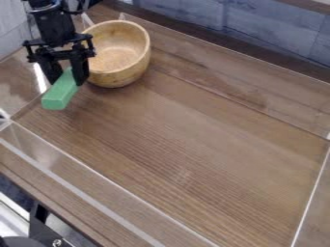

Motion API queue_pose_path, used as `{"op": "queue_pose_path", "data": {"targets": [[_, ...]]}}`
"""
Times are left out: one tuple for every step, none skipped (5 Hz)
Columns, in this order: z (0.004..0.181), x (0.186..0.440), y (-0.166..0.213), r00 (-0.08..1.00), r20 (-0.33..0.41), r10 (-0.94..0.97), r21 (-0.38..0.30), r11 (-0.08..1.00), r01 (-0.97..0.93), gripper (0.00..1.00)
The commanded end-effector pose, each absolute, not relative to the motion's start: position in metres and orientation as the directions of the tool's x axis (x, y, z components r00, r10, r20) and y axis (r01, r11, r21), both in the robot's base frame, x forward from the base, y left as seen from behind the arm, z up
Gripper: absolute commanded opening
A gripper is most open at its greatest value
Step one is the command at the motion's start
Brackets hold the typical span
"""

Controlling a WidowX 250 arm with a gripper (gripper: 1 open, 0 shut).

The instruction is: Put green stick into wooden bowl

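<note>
Single overhead-angled view of a wooden table [194, 125] enclosed by low clear walls.

Gripper [61, 75]: black, pointing straight down at the far left of the table. Jaws drawn in narrow and clamped on the upper end of the green stick [60, 93]. The stick hangs tilted from the jaws, its lower end reaching down and slightly leftward toward the tabletop. Whether that lower end touches the wood or sits just above it cannot be told from this angle.

Wooden bowl [116, 53]: round, light tan, thick rim, tipped toward the camera on the table just to the right of the gripper, at the far left corner region. Its hollow shows nothing inside. The gripper's right finger overlaps the bowl's left rim in the picture; contact cannot be judged.

Green stick is outside the bowl, to its left and slightly nearer the camera.

Rest of the tabletop, centre through right and near edge, shows plain wood grain with reflections on the clear walls.
</note>
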State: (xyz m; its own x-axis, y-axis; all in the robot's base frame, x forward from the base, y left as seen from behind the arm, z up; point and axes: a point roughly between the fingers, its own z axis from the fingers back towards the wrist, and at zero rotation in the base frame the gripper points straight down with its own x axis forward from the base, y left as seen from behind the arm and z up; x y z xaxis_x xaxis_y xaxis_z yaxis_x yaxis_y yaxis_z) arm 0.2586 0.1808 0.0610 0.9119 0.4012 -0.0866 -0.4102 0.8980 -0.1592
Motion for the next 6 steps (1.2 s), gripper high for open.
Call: {"op": "queue_pose_path", "data": {"targets": [[0.093,0.282,0.182,0.919,-0.004,0.393,-0.166,0.906,-0.389,0.00],[0.112,0.296,0.179,0.926,0.009,0.379,-0.198,0.908,-0.369,0.00],[0.117,0.307,0.174,0.933,0.014,0.360,-0.220,0.911,-0.348,0.00],[0.117,0.314,0.172,0.934,0.015,0.358,-0.227,0.911,-0.345,0.00],[0.115,0.319,0.179,0.930,0.014,0.368,-0.231,0.906,-0.355,0.00],[0.103,0.325,0.189,0.926,0.014,0.377,-0.231,0.903,-0.363,0.00]]}}
